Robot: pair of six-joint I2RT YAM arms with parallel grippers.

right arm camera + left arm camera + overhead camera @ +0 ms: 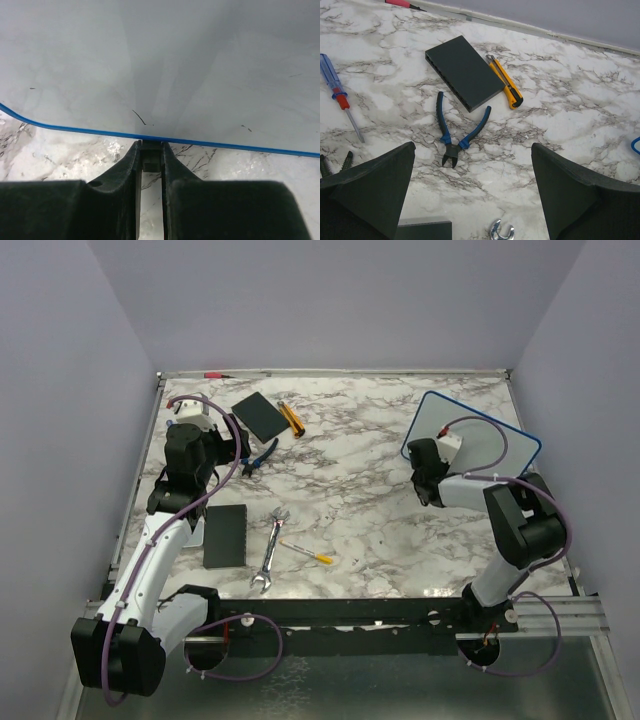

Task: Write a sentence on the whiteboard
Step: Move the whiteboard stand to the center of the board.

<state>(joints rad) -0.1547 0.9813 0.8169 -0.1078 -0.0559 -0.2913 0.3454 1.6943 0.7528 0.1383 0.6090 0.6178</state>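
Right gripper [150, 150]: jaws drawn nearly together on a small dark piece [150, 163] at the near blue edge of the whiteboard [165, 60]. The piece is apparently one of the board's feet, and the grip is judged closed on the board. The board lies directly ahead of this claw, in the right upper part of the top view. Its long axis runs from upper left to lower right. Its face shows only a few short dark strokes [139, 117] and no legible writing. The right arm is plainly the nearer. Left gripper [472, 150] hangs wide apart and empty at the left of the top view, well apart from the board, above blue-handled cutters [451, 146]. No marker is seen in either claw; writing is judged not begun.
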